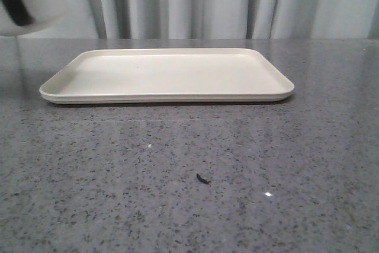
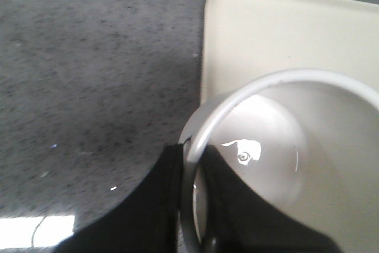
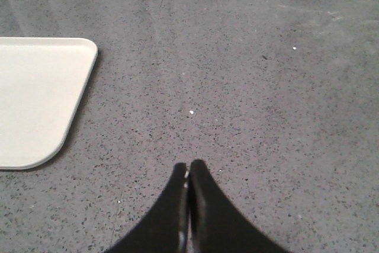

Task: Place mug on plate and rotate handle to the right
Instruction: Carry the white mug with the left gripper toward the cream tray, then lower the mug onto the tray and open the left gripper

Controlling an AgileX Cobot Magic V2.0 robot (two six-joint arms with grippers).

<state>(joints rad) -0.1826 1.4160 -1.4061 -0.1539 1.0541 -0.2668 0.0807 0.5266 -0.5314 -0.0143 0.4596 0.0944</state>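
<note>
The white mug [image 1: 23, 1] hangs blurred at the top left of the front view, above the table and left of the plate [image 1: 166, 75]; a black mark shows on it, and I cannot tell if that is the handle. In the left wrist view my left gripper [image 2: 192, 158] is shut on the mug's rim [image 2: 237, 102], one finger inside and one outside; the mug is over the plate's corner [image 2: 266, 34]. My right gripper [image 3: 189, 170] is shut and empty, raised over the table right of the plate [image 3: 35, 105].
The table [image 1: 189, 194] is grey speckled stone. A small dark scrap [image 1: 203, 178] lies on it in front of the plate. Grey curtains [image 1: 207, 1] hang behind the table's far edge.
</note>
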